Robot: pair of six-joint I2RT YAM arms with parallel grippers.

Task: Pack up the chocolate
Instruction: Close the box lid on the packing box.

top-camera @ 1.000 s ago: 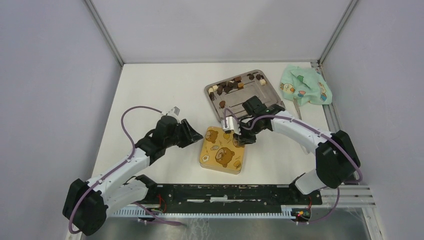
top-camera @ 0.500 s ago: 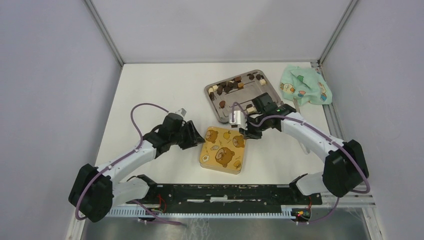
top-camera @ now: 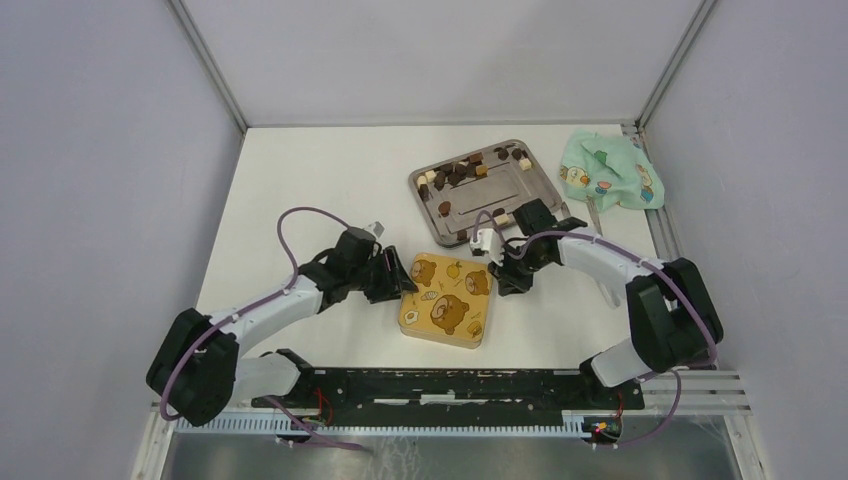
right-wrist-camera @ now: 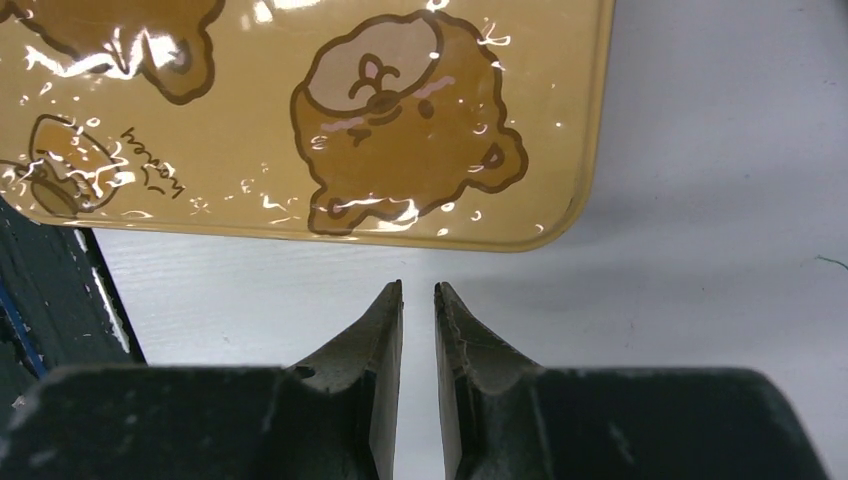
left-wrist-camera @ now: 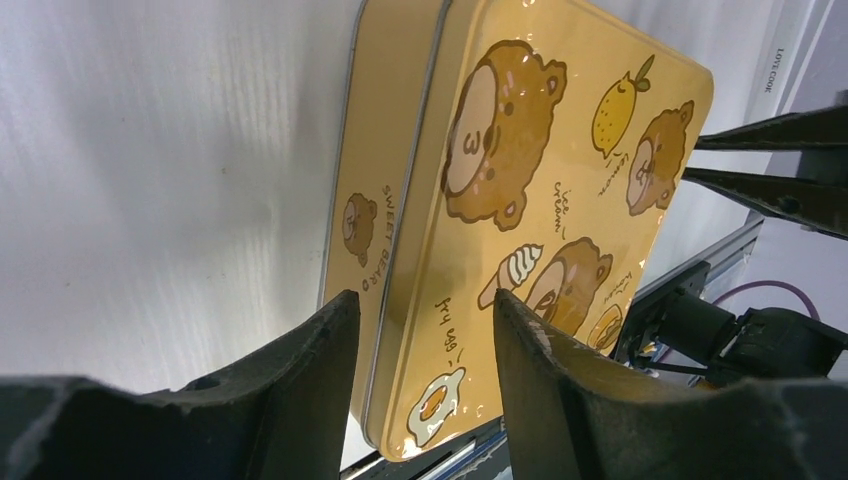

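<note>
The chocolate [top-camera: 462, 172] is several small dark, light brown and cream pieces along the back of a silver tray [top-camera: 500, 190]. A closed yellow tin with bear pictures [top-camera: 446, 300] lies on the table in front of the tray. My left gripper [top-camera: 398, 282] is open at the tin's left edge. In the left wrist view the tin [left-wrist-camera: 540, 200] has its near edge between the spread fingers of that gripper [left-wrist-camera: 425, 300]. My right gripper [top-camera: 505, 278] is at the tin's right edge. In the right wrist view its fingers [right-wrist-camera: 418, 288] are nearly together and empty, just off the tin [right-wrist-camera: 300, 120].
A green patterned cloth [top-camera: 610, 172] lies at the back right, with a thin silver piece [top-camera: 596, 215] sticking out below it. The black rail [top-camera: 450, 385] with the arm bases runs along the near edge. Grey walls close in the table.
My left gripper has moved right up to the tin's left edge. My right gripper has moved off the top of the tin to its right edge.
</note>
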